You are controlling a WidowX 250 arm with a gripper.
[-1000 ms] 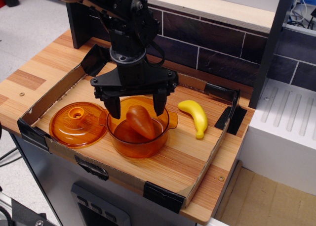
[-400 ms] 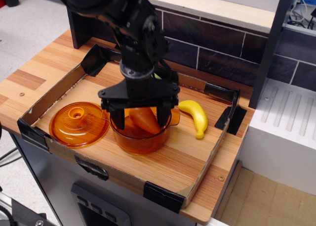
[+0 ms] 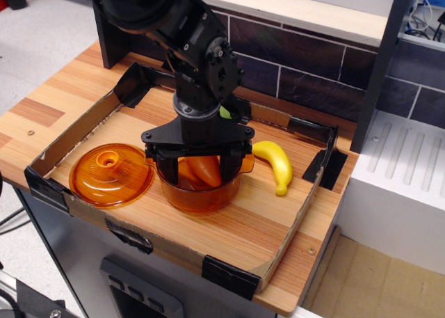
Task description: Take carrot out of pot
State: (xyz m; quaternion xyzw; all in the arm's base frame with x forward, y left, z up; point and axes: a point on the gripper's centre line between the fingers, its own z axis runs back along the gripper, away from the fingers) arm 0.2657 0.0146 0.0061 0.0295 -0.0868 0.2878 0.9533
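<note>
Straddling the carrot (image 3: 204, 169) inside the pot (image 3: 201, 193), my gripper (image 3: 198, 170) open; close squarely mid-body, then lift straight.

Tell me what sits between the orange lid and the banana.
In the single overhead view, the pot sits between the lid and the banana, with the carrot inside it and the gripper lowered around the carrot.

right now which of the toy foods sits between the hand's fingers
The carrot, orange and standing inside the amber pot, with the hand lowered around it. The yellow banana lies on the tray floor to the pot's right, outside the fingers.
</note>
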